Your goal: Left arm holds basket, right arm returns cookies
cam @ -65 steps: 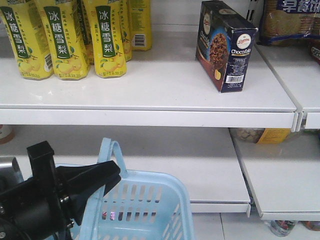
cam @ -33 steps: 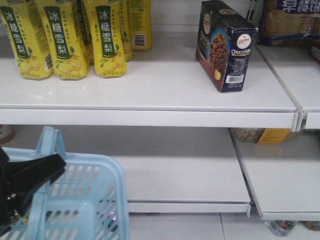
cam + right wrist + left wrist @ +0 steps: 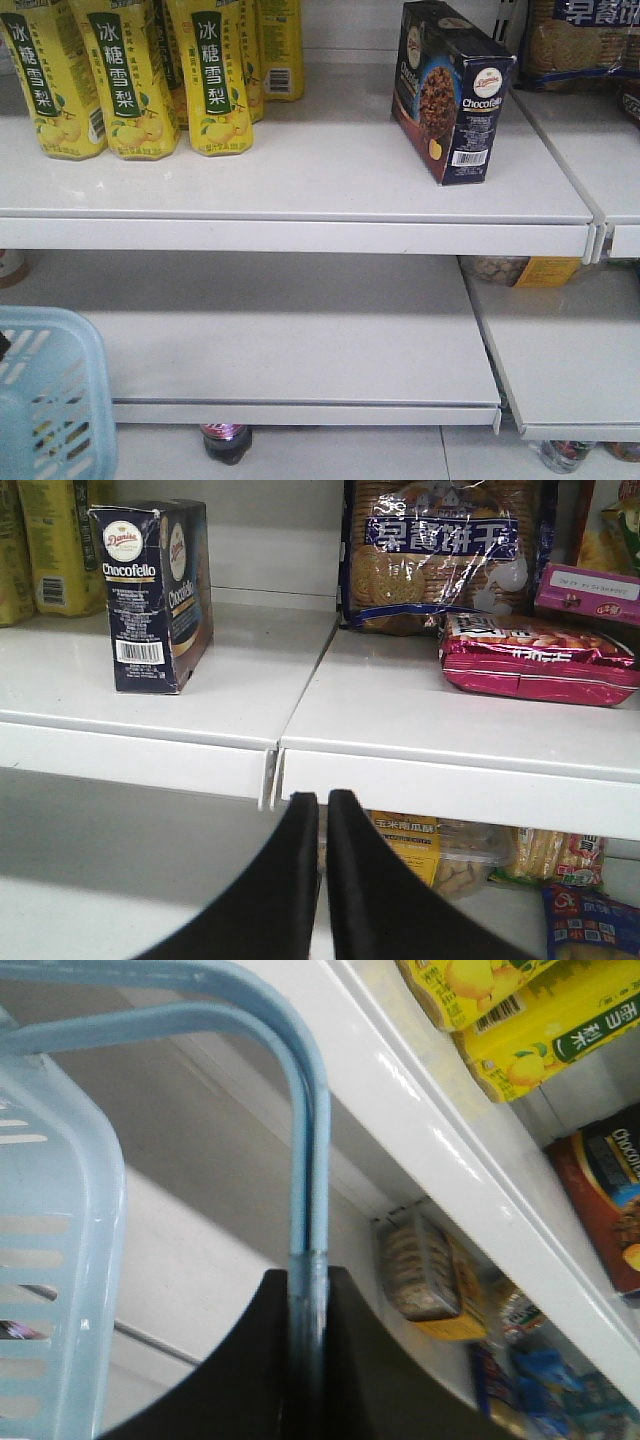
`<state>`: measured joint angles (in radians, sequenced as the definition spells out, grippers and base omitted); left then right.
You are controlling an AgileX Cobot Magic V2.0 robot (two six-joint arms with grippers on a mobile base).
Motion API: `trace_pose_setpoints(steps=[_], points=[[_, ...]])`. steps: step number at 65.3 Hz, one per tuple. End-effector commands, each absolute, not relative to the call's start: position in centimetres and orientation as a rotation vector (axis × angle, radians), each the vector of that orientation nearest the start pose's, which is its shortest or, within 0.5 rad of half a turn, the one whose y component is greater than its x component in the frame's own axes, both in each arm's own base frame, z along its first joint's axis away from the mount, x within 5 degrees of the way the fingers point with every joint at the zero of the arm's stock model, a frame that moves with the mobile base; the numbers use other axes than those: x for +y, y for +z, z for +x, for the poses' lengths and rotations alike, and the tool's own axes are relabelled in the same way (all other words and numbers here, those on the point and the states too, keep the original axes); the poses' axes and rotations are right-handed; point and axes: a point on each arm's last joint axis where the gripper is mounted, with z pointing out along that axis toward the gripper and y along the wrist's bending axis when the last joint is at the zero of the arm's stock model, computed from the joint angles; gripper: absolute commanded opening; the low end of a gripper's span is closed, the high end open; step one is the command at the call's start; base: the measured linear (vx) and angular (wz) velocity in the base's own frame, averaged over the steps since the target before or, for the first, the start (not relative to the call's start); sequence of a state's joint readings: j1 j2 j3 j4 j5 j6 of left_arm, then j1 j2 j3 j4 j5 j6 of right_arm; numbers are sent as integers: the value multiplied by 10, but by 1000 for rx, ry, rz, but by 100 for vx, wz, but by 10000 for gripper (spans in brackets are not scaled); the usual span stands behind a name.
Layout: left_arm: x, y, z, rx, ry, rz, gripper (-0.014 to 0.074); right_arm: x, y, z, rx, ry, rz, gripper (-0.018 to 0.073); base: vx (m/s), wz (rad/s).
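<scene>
Already the cookies (image 3: 452, 92) stand shelved; right gripper (image 3: 322, 880) pressed together, left gripper (image 3: 308, 1360) pinching basket (image 3: 45, 395) handles, which could slip.

Shop (stocked white shelves (image 3: 300, 190))

The white upper shelf (image 3: 300, 190) carries yellow pear-drink bottles (image 3: 130, 80) at its left and the navy Chocofilo cookie carton (image 3: 452, 90) standing upright toward its right end. The adjoining shelf (image 3: 450, 720) to the right holds a bag of round crackers (image 3: 440, 555) and a pink snack pack (image 3: 540, 660) lying flat before it.
</scene>
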<state>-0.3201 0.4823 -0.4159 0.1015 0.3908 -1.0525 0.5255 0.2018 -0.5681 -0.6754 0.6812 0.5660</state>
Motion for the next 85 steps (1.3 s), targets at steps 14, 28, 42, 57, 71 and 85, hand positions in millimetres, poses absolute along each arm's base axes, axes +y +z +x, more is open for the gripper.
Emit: trace_pose_setpoints(steps=[14, 28, 42, 57, 71, 85], points=[[-11, 303, 98, 1736, -624, -597, -3, -15, 349, 44, 1599, 51, -155, -11, 0, 0], [-1, 306, 91, 1682, -489, -573, -3, -15, 349, 44, 1599, 51, -155, -11, 0, 0], [4, 301, 85, 1648, -283, -390, -3, -15, 349, 44, 1599, 51, -155, -11, 0, 0], [3, 268, 76, 1519, -173, -234, -3, -15, 349, 44, 1599, 51, -155, -11, 0, 0], [2, 231, 63, 1450, -144, -178, -3, -15, 349, 44, 1599, 51, -155, -11, 0, 0], [3, 210, 54, 1485, -126, -186, -3, -15, 349, 44, 1599, 51, -155, -11, 0, 0]])
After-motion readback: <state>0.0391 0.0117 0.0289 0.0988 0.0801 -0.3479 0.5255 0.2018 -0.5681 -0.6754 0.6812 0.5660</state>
